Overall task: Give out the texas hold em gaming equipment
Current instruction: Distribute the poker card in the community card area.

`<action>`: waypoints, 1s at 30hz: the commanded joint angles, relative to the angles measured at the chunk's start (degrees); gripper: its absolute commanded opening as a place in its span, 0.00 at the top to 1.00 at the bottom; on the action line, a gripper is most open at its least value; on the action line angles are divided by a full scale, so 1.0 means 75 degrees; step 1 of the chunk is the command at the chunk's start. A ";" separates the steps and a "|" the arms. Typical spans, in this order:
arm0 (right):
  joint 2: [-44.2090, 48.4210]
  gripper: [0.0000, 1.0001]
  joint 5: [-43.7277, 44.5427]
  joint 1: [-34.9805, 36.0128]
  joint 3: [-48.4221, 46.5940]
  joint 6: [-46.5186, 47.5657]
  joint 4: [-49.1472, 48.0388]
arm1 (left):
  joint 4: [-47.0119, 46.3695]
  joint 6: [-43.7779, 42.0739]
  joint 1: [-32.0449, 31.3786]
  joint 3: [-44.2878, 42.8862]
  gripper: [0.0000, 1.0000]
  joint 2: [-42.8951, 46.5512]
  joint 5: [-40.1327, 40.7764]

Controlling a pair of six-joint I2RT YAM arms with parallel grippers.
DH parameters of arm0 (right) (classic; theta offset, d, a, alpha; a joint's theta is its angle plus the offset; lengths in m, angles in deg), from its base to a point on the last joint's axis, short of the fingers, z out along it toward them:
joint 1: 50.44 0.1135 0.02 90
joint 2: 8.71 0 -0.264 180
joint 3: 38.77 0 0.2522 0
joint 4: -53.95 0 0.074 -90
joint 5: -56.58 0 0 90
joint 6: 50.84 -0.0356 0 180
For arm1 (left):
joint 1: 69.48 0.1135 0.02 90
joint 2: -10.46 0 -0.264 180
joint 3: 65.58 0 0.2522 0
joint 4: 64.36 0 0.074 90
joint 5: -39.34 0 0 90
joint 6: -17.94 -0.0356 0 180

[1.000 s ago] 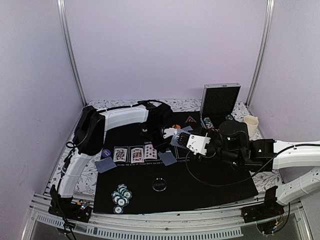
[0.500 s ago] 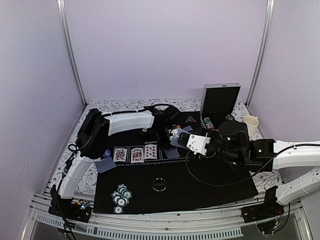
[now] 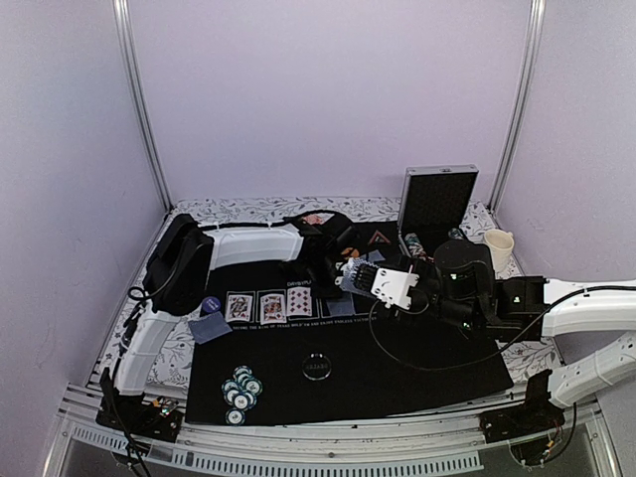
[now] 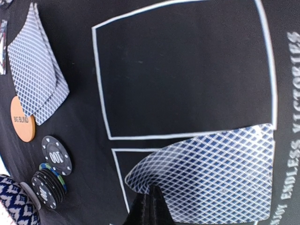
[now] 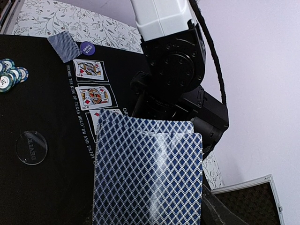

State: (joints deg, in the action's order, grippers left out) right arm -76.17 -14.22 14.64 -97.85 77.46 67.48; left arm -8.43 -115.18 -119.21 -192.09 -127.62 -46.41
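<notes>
Left gripper pinching card by its edge (back up), over mat.

The top view looks down from the near edge; both wrist views sit close above the mat.

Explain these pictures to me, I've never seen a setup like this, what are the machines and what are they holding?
These are two robot arms, left and right, bolted side by side, laying out a poker game. The wide picture looks down from above and behind them; the other two come from a camera on each wrist. On the black mat lie three face-up cards, teal chips, black chips, an orange Big Blind button and a face-down pair. The left tool pinches one face-down card beside an empty white rectangle. The right tool holds a stack of face-down cards.
</notes>
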 commanded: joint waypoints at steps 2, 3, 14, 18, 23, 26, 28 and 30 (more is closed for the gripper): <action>0.0223 0.41 0.0101 -0.0037 -0.0016 -0.0136 0.0050 | 0.0064 -0.0743 -0.0059 0.0506 1.00 0.0413 -0.0362; 0.0238 0.41 0.0110 -0.0033 -0.0026 -0.0148 0.0070 | 0.0101 -0.0804 -0.0048 0.0603 1.00 0.0465 -0.0418; 0.0276 0.41 0.0137 -0.0030 -0.0072 -0.0145 0.0130 | -0.0507 -0.0479 -0.0014 0.0600 1.00 0.0338 -0.0218; 0.0288 0.41 0.0135 -0.0031 -0.0084 -0.0162 0.0189 | -0.0800 -0.0220 -0.0016 0.0562 1.00 0.0249 0.0374; 0.0288 0.41 0.0147 -0.0029 -0.0094 -0.0162 0.0216 | -0.1004 -0.0102 -0.0003 0.0618 0.71 0.0480 0.0597; 0.0277 0.41 0.0147 -0.0030 -0.0110 -0.0150 0.0218 | -0.1149 -0.0098 -0.0005 0.0743 0.61 0.0766 0.0439; 0.0276 0.41 0.0146 -0.0033 -0.0131 -0.0171 0.0239 | -0.1170 -0.0090 -0.0028 0.0787 0.57 0.0975 0.0297; 0.0283 0.41 0.0156 -0.0030 -0.0152 -0.0179 0.0284 | -0.1147 0.0028 -0.0030 0.0867 0.55 0.1266 0.0075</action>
State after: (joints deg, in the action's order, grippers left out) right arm -75.52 -13.96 14.64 -97.85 77.27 69.82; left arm -15.66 -116.14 -119.17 -186.61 -124.08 -43.35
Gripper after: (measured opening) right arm 0.588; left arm 0.436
